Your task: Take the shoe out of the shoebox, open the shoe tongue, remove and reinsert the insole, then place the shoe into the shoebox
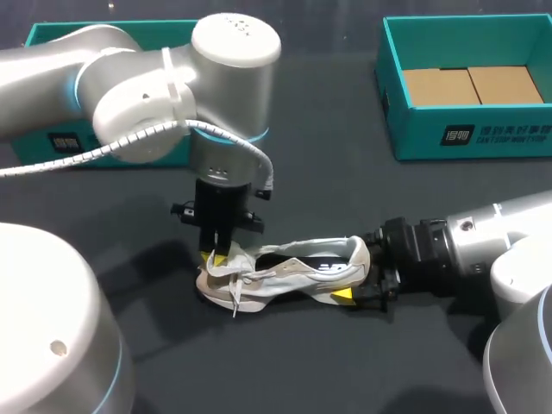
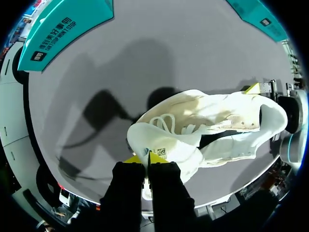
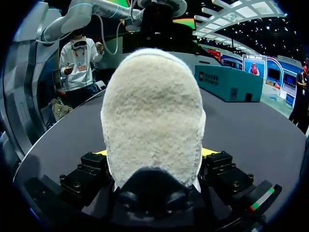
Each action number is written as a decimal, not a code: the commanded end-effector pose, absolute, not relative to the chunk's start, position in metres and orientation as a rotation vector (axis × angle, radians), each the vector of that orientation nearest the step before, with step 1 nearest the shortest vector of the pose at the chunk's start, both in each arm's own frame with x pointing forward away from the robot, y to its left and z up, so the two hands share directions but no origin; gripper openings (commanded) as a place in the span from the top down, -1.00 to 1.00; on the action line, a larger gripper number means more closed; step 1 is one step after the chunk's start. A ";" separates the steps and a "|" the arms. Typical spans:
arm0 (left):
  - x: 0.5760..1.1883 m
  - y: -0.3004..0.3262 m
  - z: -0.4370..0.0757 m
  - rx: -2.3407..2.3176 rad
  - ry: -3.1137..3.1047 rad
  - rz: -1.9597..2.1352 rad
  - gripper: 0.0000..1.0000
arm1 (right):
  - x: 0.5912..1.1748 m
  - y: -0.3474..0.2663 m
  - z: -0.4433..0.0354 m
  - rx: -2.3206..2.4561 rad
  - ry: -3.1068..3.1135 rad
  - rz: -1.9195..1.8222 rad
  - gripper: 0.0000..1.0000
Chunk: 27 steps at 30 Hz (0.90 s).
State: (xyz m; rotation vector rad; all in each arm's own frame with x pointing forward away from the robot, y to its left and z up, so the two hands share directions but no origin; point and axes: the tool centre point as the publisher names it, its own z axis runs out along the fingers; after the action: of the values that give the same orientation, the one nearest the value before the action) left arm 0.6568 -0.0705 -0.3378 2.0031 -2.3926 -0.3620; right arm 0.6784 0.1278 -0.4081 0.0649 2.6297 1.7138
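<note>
Head view: white shoe (image 1: 293, 276) on the dark counter (image 1: 328, 172), toe (image 1: 211, 283) at left, heel (image 1: 358, 254) at right, well apart from the open teal shoebox (image 1: 483, 138) at the far right corner. Left tool (image 1: 221, 253) points straight down, its tips pinched together on the tongue (image 2: 164, 150) near the toe. Right tool (image 1: 355, 280) lies level with the counter, clamped on the heel from both sides

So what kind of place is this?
Probably a robot practice table, not a home: the left gripper and right gripper both hold a white shoe on a dark table, with a teal shoebox nearby.
</note>
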 end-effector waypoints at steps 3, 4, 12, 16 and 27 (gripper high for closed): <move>0.655 -0.071 -0.350 2.030 -2.444 -0.491 1.00 | 0.677 0.127 -0.409 0.067 2.633 1.707 1.00; 0.655 -0.069 -0.351 2.031 -2.450 -0.503 1.00 | 0.677 0.127 -0.409 0.067 2.633 1.707 1.00; 0.650 -0.058 -0.351 2.059 -2.452 -0.535 0.44 | 0.677 0.127 -0.409 0.067 2.633 1.707 1.00; 0.650 -0.051 -0.345 2.082 -2.459 -0.529 0.36 | 0.677 0.127 -0.409 0.067 2.633 1.707 1.00; 0.657 -0.042 -0.310 2.101 -2.512 -0.367 0.25 | 0.677 0.127 -0.409 0.067 2.633 1.707 1.00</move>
State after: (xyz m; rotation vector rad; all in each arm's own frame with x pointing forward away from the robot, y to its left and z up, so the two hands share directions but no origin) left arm 0.6606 -0.0555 -0.3260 2.1077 -2.5047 -0.4583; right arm 0.6782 0.1275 -0.4086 0.0660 2.6305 1.7123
